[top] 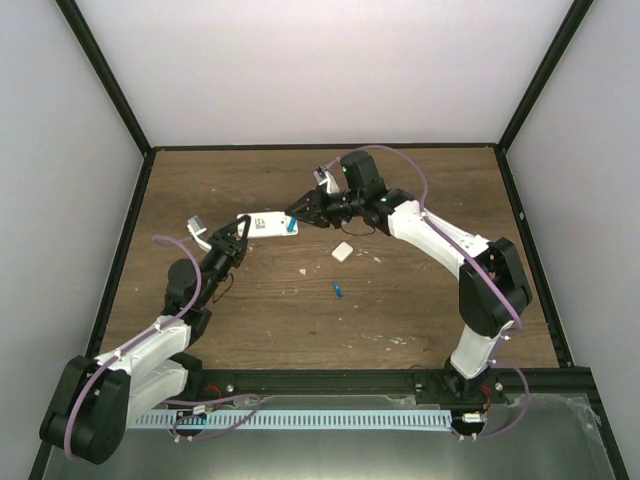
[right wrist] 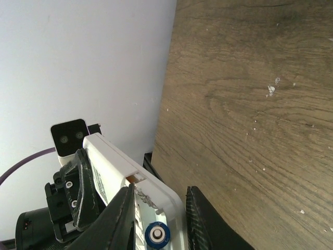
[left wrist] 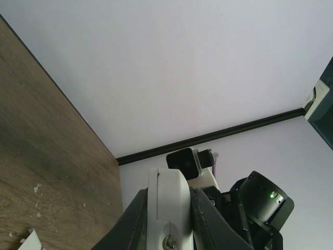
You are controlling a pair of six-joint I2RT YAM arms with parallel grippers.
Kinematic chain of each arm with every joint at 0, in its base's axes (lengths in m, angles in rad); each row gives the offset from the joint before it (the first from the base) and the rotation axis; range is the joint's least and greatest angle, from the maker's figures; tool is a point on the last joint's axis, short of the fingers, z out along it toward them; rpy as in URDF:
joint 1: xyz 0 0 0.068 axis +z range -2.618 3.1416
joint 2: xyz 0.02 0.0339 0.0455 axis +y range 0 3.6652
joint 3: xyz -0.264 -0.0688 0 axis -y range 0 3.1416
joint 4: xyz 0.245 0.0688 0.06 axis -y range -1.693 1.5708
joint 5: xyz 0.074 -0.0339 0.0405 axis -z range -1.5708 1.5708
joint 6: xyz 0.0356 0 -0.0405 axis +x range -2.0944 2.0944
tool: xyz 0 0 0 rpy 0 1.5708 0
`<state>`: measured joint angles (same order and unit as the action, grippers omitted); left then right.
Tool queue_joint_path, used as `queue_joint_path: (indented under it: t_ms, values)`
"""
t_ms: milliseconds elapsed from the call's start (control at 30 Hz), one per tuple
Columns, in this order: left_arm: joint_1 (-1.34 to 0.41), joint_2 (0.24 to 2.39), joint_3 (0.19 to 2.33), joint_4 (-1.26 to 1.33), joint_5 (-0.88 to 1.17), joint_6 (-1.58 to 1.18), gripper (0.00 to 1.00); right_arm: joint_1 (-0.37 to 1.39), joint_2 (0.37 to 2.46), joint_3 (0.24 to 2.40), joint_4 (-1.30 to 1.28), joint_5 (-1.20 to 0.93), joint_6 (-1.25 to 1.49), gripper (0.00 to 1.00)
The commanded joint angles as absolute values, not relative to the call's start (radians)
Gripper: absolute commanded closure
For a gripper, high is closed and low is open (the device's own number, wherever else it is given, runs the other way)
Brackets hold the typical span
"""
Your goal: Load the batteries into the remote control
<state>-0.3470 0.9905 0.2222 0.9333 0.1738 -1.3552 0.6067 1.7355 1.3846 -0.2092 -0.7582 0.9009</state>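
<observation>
The top external camera sits above and behind both arm bases. It looks down and forward over the whole brown wooden surface (top: 400,300), well back from the left end effector (top: 243,228) and the right end effector (top: 296,214). Each wrist camera rides close behind its own fingers (left wrist: 130,224), looking along them. All three views share the white rectangular remote control (top: 268,224) between the end effectors. The left wrist view faces the right arm's black camera box (left wrist: 182,164), and the right wrist view faces the left arm's black camera box (right wrist: 70,138).
</observation>
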Motion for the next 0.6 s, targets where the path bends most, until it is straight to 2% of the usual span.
queue_joint_path:
  t_ms: [0,167,567]
  values:
    - [-0.35,0.991,0.213,0.959,0.175,-1.357,1.0,0.617,1.707,1.423,-0.2,-0.771,0.88,0.79]
    - [-0.349,0.982,0.212,0.933,0.167,-1.339,1.0,0.617,1.705,1.506,-0.321,-0.691,0.807,0.77]
    - [-0.348,0.983,0.238,0.878,0.16,-1.3,1.0,0.621,1.723,1.528,-0.391,-0.685,0.782,0.79]
